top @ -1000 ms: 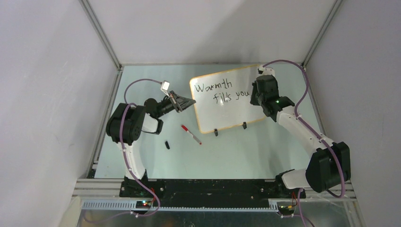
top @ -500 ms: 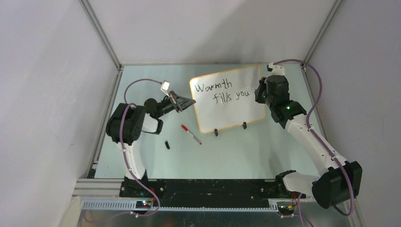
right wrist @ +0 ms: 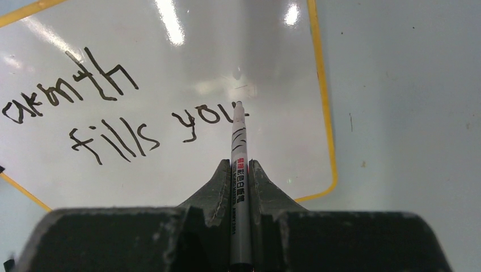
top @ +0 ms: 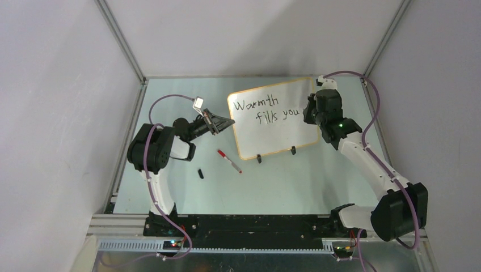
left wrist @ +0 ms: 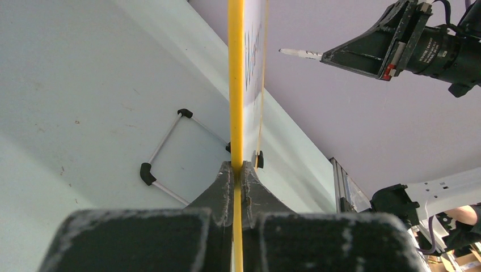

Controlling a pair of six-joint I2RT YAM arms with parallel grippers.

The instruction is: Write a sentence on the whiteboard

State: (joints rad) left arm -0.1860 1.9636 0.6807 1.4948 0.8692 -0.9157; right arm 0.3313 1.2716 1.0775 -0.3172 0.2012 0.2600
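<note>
The whiteboard point(top: 278, 136) stands tilted on the table with an orange frame. On it, the sentence point(top: 266, 109) reads "Warmth fills you" in black, in two lines. My left gripper point(top: 227, 122) is shut on the board's left edge. In the left wrist view its jaws point(left wrist: 238, 170) pinch the yellow edge point(left wrist: 236, 85). My right gripper point(top: 310, 113) is at the board's right side, shut on a grey marker point(right wrist: 239, 153). The marker's tip points just right of "you" point(right wrist: 204, 118). The left wrist view shows a small gap between the marker tip point(left wrist: 289, 52) and the board's face.
A red-capped marker point(top: 229, 161) and a black cap point(top: 201, 173) lie on the table in front of the board's left corner. Two black clip feet point(top: 258, 159) hold the board's lower edge. A wire stand point(left wrist: 164, 153) lies behind the board.
My right arm's elbow swung outward, then came partly back, and its wrist ends slightly further right. The left arm, the board and the writing are unchanged.
</note>
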